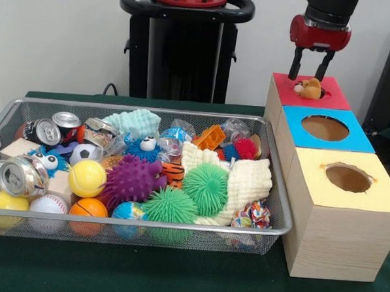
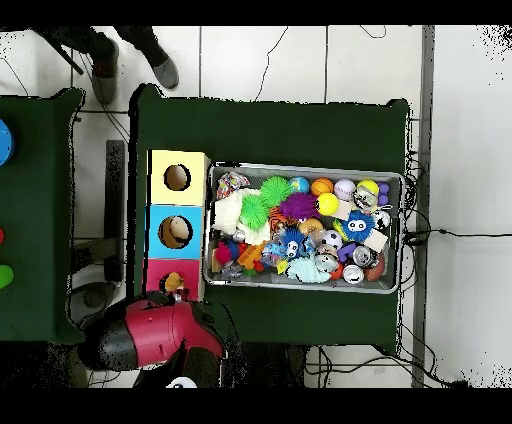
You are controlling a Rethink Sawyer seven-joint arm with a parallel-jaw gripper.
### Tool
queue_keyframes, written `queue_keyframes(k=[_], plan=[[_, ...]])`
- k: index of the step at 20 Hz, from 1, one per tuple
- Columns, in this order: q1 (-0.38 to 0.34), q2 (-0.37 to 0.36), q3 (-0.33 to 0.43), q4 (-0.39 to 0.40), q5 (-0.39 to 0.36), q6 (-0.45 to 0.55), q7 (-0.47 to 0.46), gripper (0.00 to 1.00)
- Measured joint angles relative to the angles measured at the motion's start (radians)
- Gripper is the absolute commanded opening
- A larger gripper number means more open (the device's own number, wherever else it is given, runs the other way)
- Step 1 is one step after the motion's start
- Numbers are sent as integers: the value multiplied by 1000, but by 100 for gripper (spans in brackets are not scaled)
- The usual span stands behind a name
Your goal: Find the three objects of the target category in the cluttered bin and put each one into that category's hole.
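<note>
Front view: claw [image 1: 310,66] hovering right over the red box [image 1: 306,93], fingers spread, nothing pinched. Small plush toy [image 1: 309,88] sitting at the hole's rim just beneath, looking freshly let go, not yet dropped through. Bin [image 1: 278,209] alongside, crammed with balls and cans.

Overhead: toy [image 2: 173,282] visible at the red box's hole; arm [image 2: 150,335] parked just beside, placed for the drop.

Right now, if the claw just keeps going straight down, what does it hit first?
Most likely the small orange-and-tan toy sitting at the hole of the red box. The claw hangs open right above it, pointing down. Depth is hard to judge, so it could land on the box top instead.
</note>
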Motion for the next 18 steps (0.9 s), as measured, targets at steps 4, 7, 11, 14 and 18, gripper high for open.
queue_keyframes(k=[4,7,11,14,18], plan=[[-4,44,1,-2,1,-33,0,100],[-9,43,1,-1,2,-34,0,100],[-9,45,1,-3,4,-30,0,100],[-9,49,1,-9,8,-23,0,100],[-9,54,-1,-21,16,4,0,100]])
